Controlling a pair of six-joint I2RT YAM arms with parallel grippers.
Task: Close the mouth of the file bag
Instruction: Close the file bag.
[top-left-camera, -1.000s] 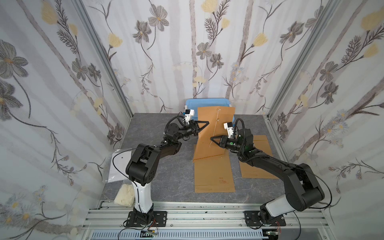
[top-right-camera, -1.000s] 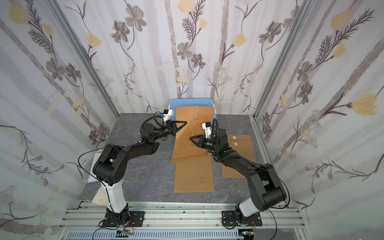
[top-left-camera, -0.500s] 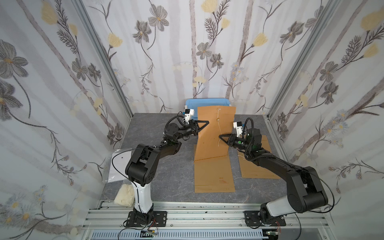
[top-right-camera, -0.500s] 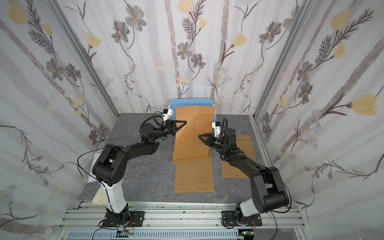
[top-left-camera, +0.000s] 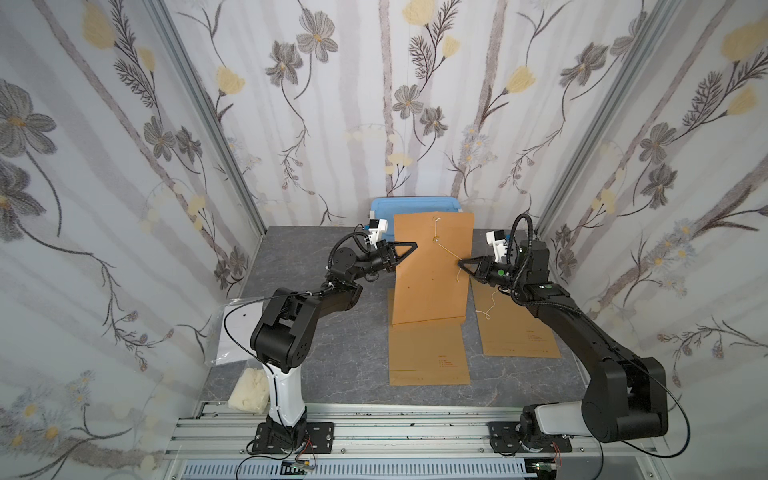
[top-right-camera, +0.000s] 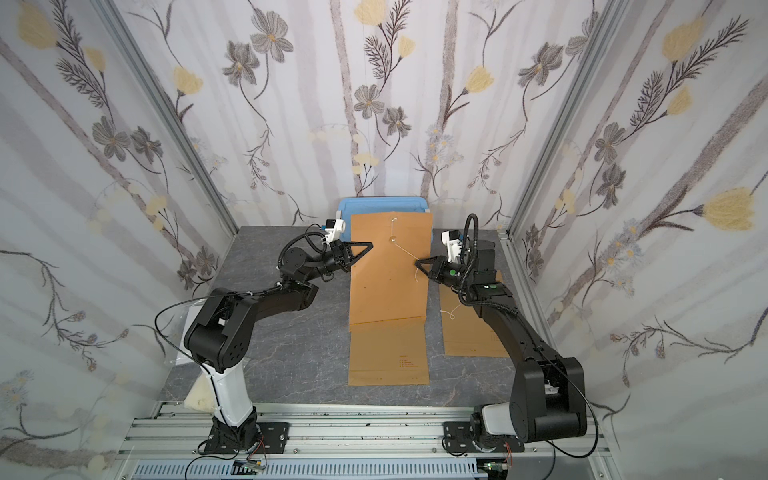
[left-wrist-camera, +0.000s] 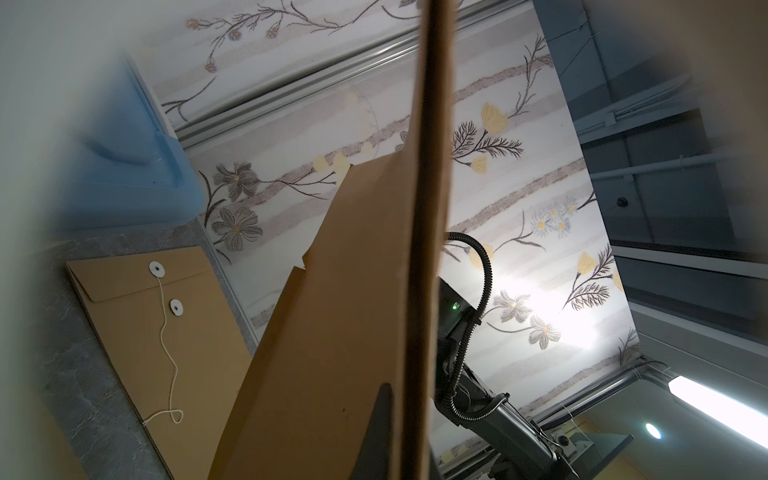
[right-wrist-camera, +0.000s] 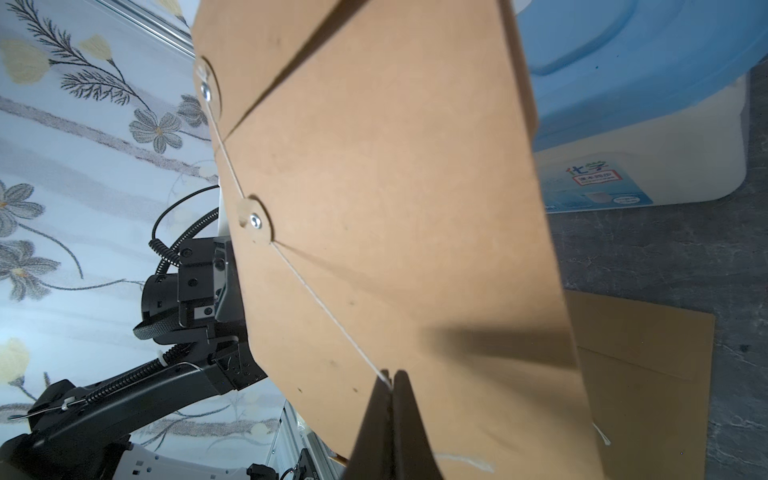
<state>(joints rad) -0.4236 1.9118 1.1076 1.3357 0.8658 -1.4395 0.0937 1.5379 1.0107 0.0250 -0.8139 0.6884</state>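
The file bag (top-left-camera: 432, 270) (top-right-camera: 388, 274) is a brown paper envelope that stands tilted, its lower end resting on another envelope. My left gripper (top-left-camera: 409, 247) (top-right-camera: 365, 245) (left-wrist-camera: 405, 399) is shut on the bag's left edge (left-wrist-camera: 428, 208) and holds it up. The flap lies folded over the mouth. A white string (top-left-camera: 446, 251) (right-wrist-camera: 328, 311) runs from the flap's button (right-wrist-camera: 205, 88) past the lower button (right-wrist-camera: 254, 219), taut, into my right gripper (top-left-camera: 460, 263) (top-right-camera: 417, 262) (right-wrist-camera: 391, 380). That gripper is shut on the string at the bag's right edge.
A flat envelope (top-left-camera: 428, 353) lies under the bag's lower end. Another envelope (top-left-camera: 515, 328) with a loose string (top-left-camera: 486, 311) lies beneath my right arm. A blue-lidded box (top-left-camera: 415, 205) stands at the back wall. A clear plastic sheet (top-left-camera: 237, 328) and a crumpled white lump (top-left-camera: 249, 395) lie front left.
My right gripper has moved right and slightly back with the string, drawing it taut from the lower button. The left gripper has kept its hold in place.
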